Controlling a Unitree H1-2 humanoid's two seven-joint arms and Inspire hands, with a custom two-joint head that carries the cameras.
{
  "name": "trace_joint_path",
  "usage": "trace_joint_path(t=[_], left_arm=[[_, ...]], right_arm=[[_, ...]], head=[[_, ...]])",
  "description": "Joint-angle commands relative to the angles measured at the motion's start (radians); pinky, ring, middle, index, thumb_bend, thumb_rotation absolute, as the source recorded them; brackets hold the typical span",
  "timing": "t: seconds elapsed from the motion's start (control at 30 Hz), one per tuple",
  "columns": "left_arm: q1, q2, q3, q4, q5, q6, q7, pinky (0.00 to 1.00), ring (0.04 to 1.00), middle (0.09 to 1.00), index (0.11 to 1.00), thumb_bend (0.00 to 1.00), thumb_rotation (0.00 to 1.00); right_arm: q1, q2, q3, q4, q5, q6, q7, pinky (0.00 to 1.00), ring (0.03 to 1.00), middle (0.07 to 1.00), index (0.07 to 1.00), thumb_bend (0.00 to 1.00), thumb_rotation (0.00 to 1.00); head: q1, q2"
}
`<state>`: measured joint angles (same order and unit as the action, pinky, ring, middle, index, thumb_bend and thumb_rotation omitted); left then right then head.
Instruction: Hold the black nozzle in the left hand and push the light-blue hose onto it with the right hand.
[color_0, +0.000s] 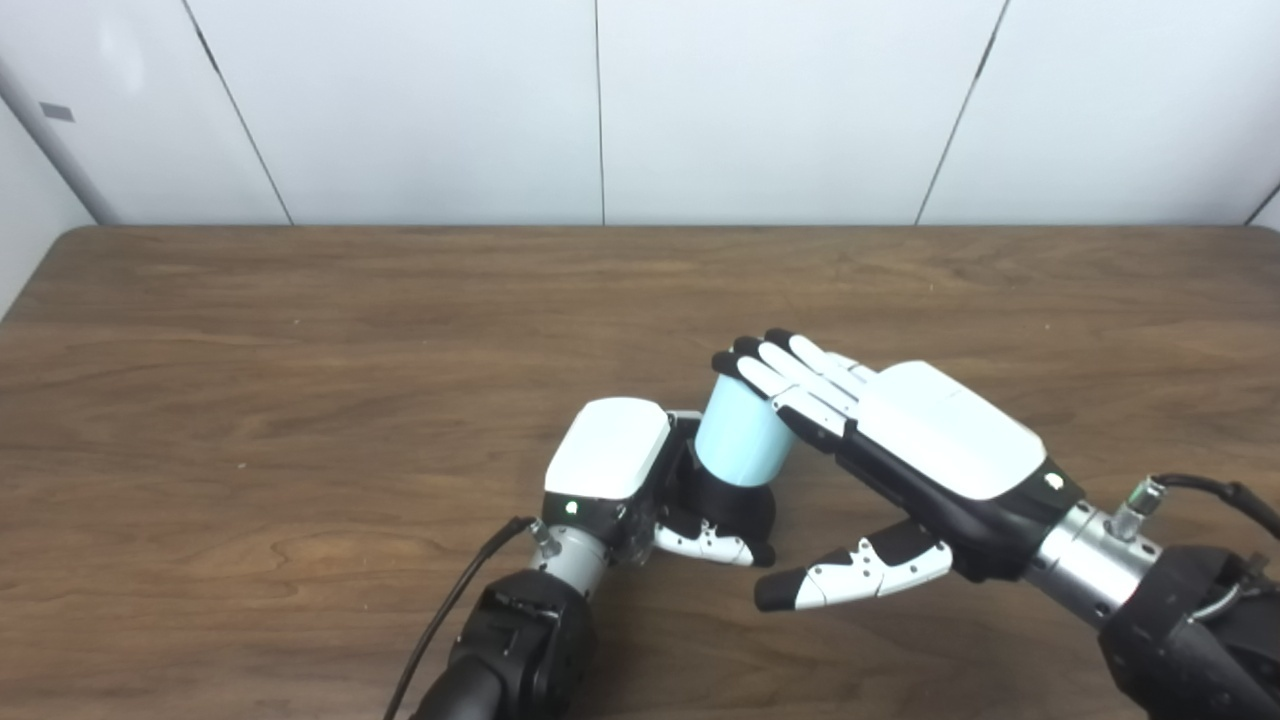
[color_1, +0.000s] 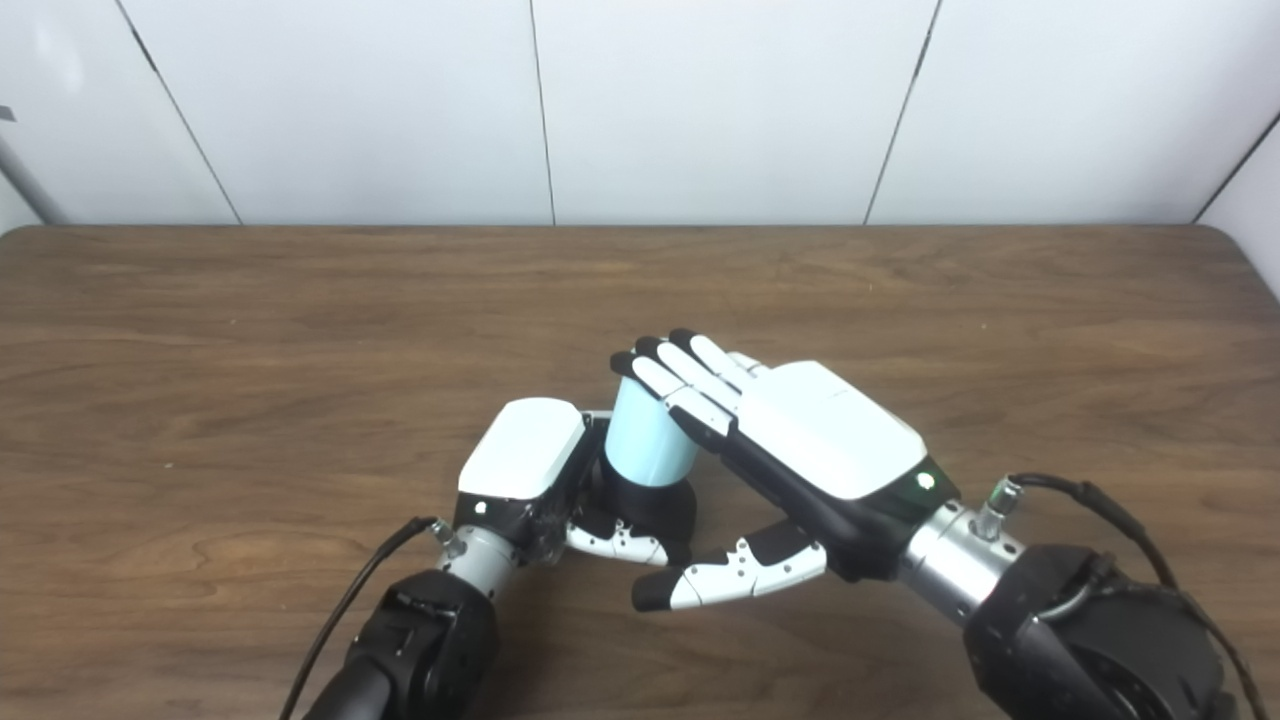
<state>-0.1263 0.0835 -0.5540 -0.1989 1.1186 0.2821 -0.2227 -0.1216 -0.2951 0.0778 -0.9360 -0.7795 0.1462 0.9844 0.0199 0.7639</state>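
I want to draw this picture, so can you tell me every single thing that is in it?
hose: one, light blue, a short tube standing on top of the nozzle, near the middle of the table.
nozzle: one, black, under the hose, gripped by the left hand.
table: one, brown wood, fills most of the picture.
wall: white panels with dark seams, behind the table.
left hand: one, white and black, closed around the nozzle, arm coming in from the bottom left.
right hand: one, white and black, flat with fingers stretched out over the top of the hose, thumb sticking out below, holding nothing.
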Motion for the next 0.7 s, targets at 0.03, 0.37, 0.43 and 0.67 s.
trace_joint_path(t=[0.03, 0.37, 0.43, 0.67], left_arm=[[0.024, 0.018, -0.015, 0.044, -0.004, 0.005, -0.067, 0.37, 0.431, 0.475, 0.495, 0.50, 0.00], [0.029, 0.019, -0.014, 0.042, -0.010, -0.002, -0.067, 0.37, 0.424, 0.467, 0.501, 0.50, 0.00], [0.029, 0.020, -0.014, 0.041, -0.006, -0.001, -0.072, 0.36, 0.425, 0.471, 0.499, 0.50, 0.00], [0.030, 0.018, -0.016, 0.039, -0.004, -0.004, -0.081, 0.39, 0.441, 0.479, 0.493, 0.50, 0.00]], right_arm=[[0.006, -0.010, 0.013, -0.014, -0.011, -0.012, 0.003, 0.96, 1.000, 1.000, 0.973, 0.60, 0.89], [0.064, -0.011, 0.059, -0.013, -0.062, -0.038, -0.019, 0.95, 1.000, 1.000, 0.953, 0.62, 0.91], [0.071, -0.010, 0.071, -0.013, -0.068, -0.039, -0.018, 0.97, 1.000, 1.000, 0.953, 0.62, 0.91], [0.063, -0.014, 0.095, -0.014, -0.085, -0.052, -0.019, 0.98, 1.000, 1.000, 0.962, 0.62, 0.94]], head=[[-0.001, 0.002], [-0.001, 0.002], [0.000, 0.003], [0.004, 0.007]])
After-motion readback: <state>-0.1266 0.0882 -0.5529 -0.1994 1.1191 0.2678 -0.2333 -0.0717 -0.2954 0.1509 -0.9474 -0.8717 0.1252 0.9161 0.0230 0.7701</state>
